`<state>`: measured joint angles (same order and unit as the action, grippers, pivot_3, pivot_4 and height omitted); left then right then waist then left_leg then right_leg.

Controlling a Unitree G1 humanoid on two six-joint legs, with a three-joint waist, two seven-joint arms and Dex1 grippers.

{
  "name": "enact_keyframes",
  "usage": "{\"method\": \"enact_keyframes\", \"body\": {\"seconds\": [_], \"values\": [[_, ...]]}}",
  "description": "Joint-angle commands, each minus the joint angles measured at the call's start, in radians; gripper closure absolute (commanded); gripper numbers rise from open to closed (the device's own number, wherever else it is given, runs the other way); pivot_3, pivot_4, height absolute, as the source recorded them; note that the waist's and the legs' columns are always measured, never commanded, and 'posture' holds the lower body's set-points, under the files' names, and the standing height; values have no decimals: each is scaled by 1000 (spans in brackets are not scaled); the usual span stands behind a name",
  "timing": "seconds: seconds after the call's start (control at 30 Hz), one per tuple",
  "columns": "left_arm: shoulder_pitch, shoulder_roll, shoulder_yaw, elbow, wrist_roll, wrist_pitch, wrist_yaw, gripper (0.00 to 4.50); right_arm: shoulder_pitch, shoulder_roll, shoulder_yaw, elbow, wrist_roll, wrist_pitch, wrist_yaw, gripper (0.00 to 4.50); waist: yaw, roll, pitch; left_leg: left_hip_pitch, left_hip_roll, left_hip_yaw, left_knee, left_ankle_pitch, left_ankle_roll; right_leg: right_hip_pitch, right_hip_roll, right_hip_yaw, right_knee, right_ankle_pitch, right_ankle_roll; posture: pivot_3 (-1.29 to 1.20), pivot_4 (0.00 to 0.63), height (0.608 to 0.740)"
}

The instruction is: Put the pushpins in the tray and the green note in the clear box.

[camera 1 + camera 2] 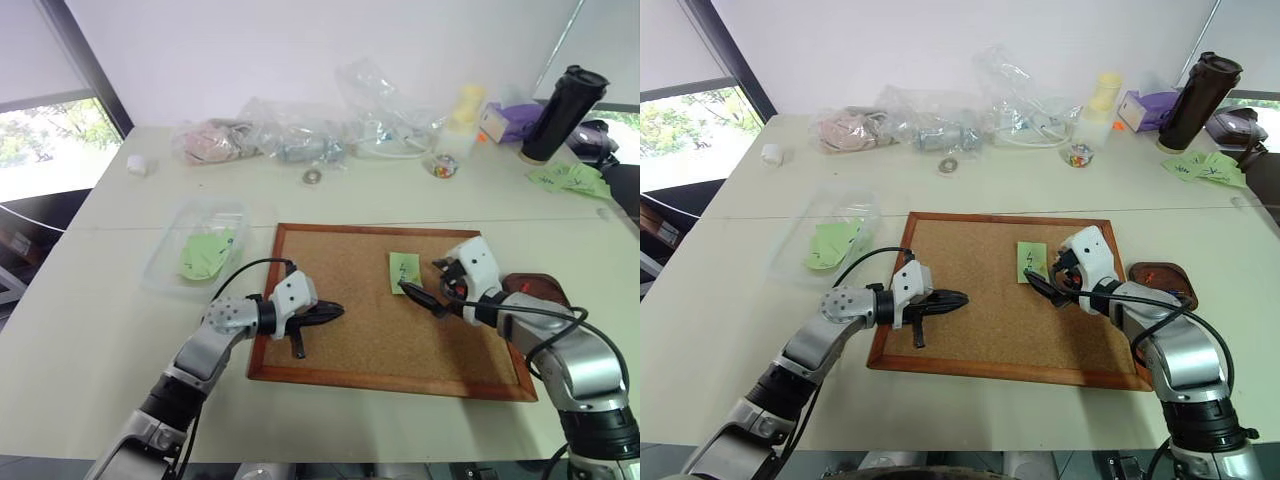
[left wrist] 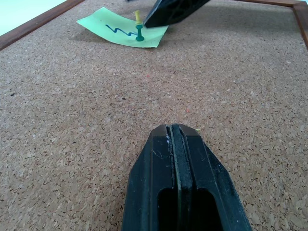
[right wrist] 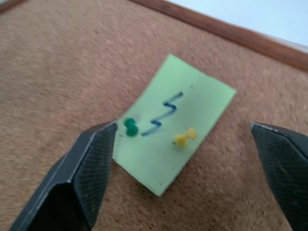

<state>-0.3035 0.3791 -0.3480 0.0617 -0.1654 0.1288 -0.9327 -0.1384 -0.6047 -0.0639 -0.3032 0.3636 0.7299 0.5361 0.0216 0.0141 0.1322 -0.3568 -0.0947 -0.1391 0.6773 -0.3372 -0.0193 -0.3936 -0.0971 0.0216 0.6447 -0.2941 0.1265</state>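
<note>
Pushpins, green and yellow, sit between the right gripper's wide-spread fingers, pinning the green note to the cork board.
Close squarely on one pin head, not the paper; left gripper waits shut, well apart.

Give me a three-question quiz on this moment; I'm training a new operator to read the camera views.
1. True or false: the green note lies on the cork board, pinned by a green pushpin and a yellow pushpin.
2. Which gripper has its fingers pressed shut: A) left gripper, B) right gripper?
3. Fill in: the clear box already holds ____ paper.

Key
1. True; both pins stand in the note.
2. A; the right gripper is wide open, its fingers either side of the note.
3. Green.
</note>
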Motion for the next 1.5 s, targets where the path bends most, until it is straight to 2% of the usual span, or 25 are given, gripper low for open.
{"method": "enact_keyframes", "body": {"seconds": [0.03,0.6,0.87,0.97,1.0,1.03,1.1,1.47,1.5], "values": [[35,18,-20,41,45,45,13,4500,-20,13,-2,2,-8,-31,1,33,-5,0,0,0,0,0,0,0,0,0,0,0,0,0,0,0,150,740],[35,20,-18,31,45,51,7,4500,24,-17,-36,-40,18,-21,42,33,-8,0,0,0,0,0,-1,0,0,0,0,0,0,0,0,0,150,740],[30,17,-21,30,44,55,5,4500,-7,7,-36,23,-7,-49,20,33,-7,0,0,0,0,0,-2,0,0,0,0,0,0,0,0,0,150,740],[32,17,-21,28,45,56,7,4500,-13,15,-22,41,-22,-66,14,882,-7,0,0,0,0,0,-2,0,0,-1,0,0,-1,0,0,0,150,740],[32,16,-21,27,45,56,8,4500,-15,16,-17,52,-30,-76,12,1439,-7,0,0,0,0,0,-2,0,0,-1,0,0,-1,0,0,0,150,740],[32,16,-20,26,45,57,8,4500,-18,20,-14,60,-34,-81,12,1756,-7,0,0,0,0,0,-2,0,0,-1,0,0,-1,0,0,0,150,740],[32,16,-20,24,44,60,9,4500,-24,25,-7,70,-41,-86,13,2867,-8,0,0,0,0,0,-2,0,0,-1,0,0,-1,0,0,0,150,740],[32,15,-21,21,47,61,12,4500,-26,28,27,69,-71,-102,26,2867,-8,0,0,0,0,0,-2,0,0,-1,0,0,-1,0,0,0,150,740],[32,15,-21,21,47,61,13,4500,-25,28,25,66,-70,-101,27,3139,-8,0,0,0,0,0,-2,0,0,-1,0,0,-1,0,0,0,150,740]]}}
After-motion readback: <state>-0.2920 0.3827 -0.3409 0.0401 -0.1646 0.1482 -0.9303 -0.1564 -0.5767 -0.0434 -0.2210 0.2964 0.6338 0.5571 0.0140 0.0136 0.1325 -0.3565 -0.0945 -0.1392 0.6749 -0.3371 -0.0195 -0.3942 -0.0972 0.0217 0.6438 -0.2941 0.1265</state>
